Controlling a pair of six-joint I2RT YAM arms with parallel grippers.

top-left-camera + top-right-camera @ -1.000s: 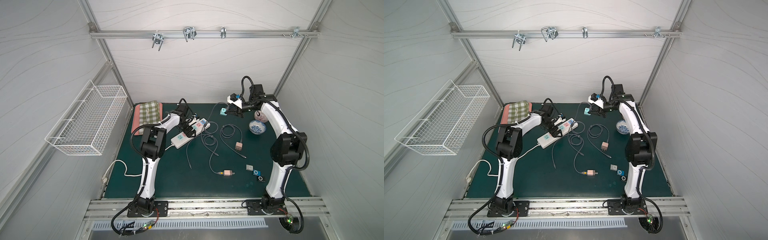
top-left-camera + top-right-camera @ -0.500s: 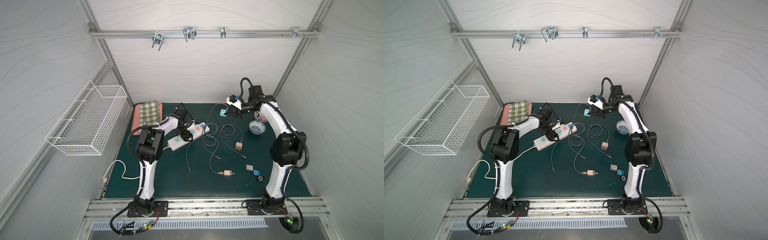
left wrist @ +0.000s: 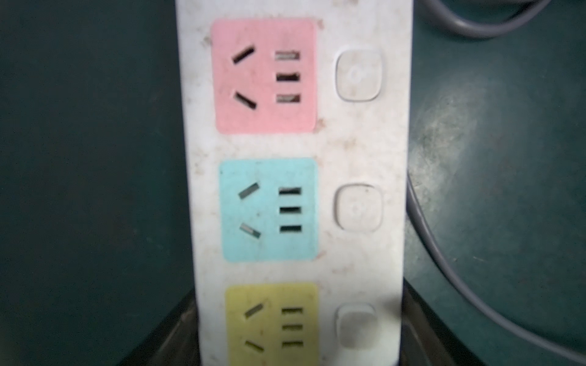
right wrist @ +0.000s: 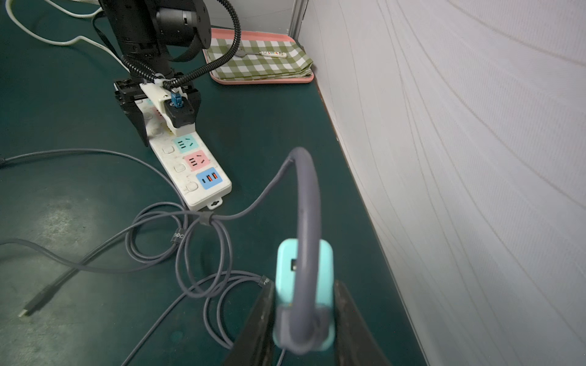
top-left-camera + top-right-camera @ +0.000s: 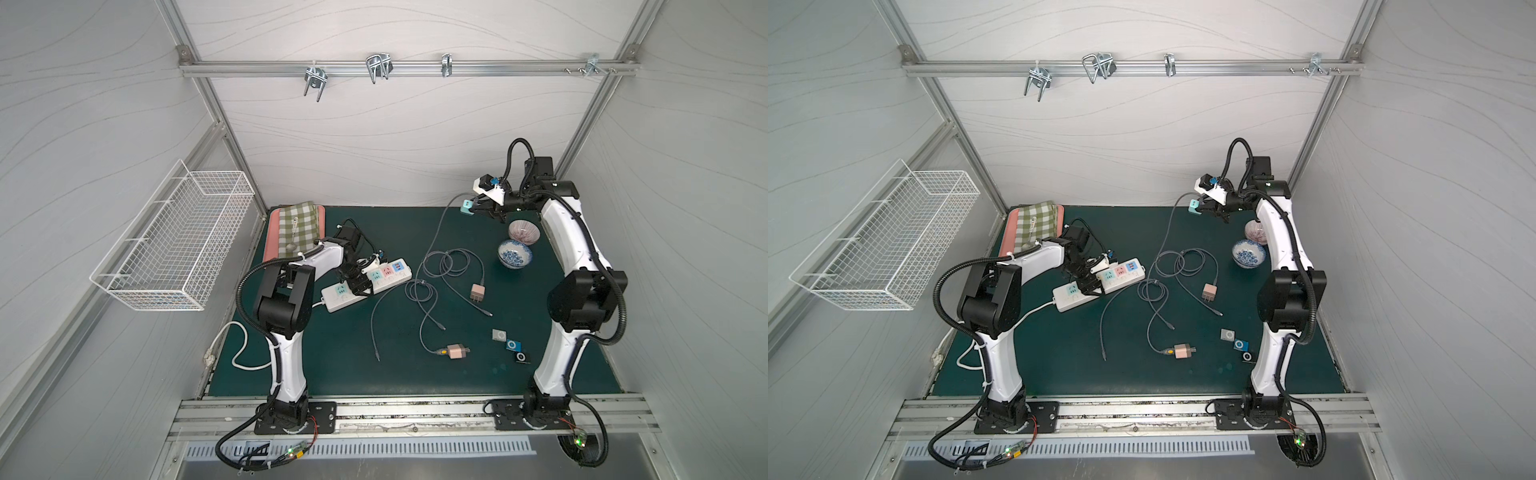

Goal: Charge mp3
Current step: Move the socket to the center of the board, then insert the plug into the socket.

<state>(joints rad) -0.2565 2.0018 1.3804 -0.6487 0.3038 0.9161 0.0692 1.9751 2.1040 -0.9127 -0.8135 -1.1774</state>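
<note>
Aloft: charger (image 4: 324,275) near wall (image 4: 459,158).

Top views overhead — wrist views close, sharing power strip (image 3: 358,152)

Left pincer (image 5: 358,286) low; right pincer (image 5: 476,208) aloft

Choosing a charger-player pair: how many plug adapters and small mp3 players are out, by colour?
Teal plastic plug adapter: 1
Pink plastic plug adapters: 2
Silver square mp3 player: 1
Blue square mp3 player: 1
Black square mp3 player: 1
Total: 6
</note>
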